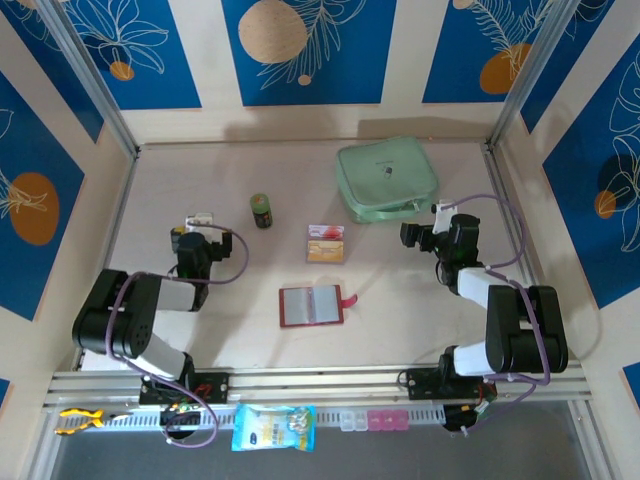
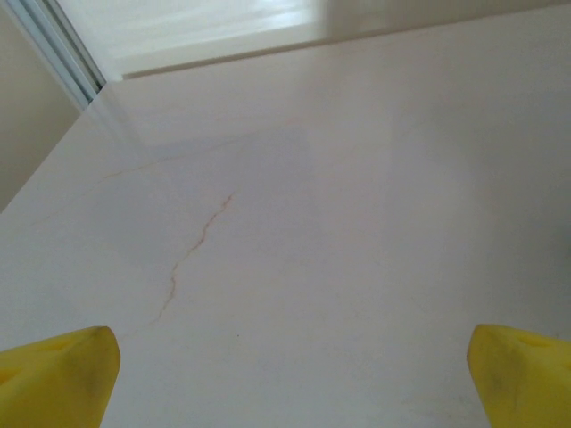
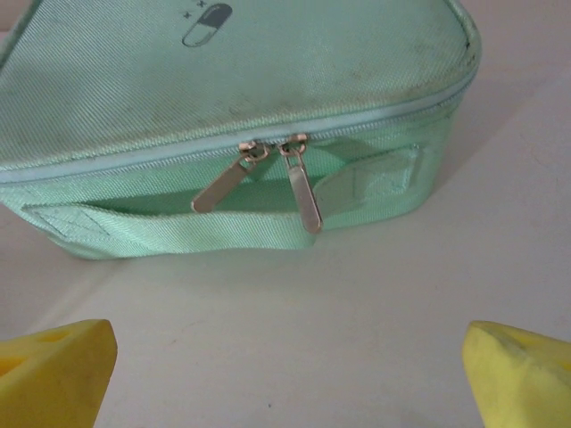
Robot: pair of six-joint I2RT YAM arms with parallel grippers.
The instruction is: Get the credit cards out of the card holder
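Left tool: spread wide, empty, low over bare counter, well left of the work.
Card holder: lies open and flat mid-counter, sleeves up, so cards can slide out.
Credit cards: small stack behind the holder, apart from it, probably set aside.
Right tool: spread, empty, facing mint pouch.

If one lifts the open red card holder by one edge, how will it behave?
The card holder lies open and flat like a booklet, so it will probably fold or flop at its spine. It looks thin and likely light, so a push may simply slide it over the smooth table.
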